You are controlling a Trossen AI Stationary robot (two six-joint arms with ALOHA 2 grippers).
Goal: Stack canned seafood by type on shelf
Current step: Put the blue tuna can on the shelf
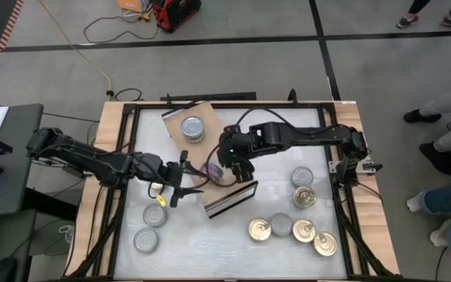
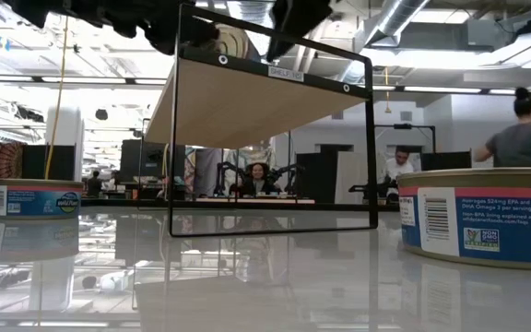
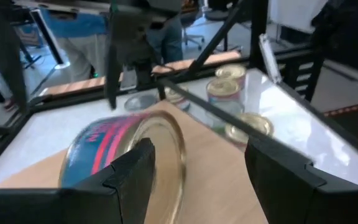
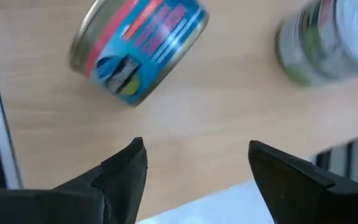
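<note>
Jaws of both the left gripper (image 1: 180, 178) and right gripper (image 1: 239, 170): open, empty, over the shelf (image 1: 180, 124). Blue-and-pink tuna tin (image 4: 138, 48): on its side there. Step: placing. Next: grip and upright it.

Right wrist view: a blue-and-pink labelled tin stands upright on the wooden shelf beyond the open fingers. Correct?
Not quite. The blue-and-pink labelled tin lies tipped on its side on the wooden shelf, not upright; the right wrist view shows it. The right gripper's fingers are open.
</note>
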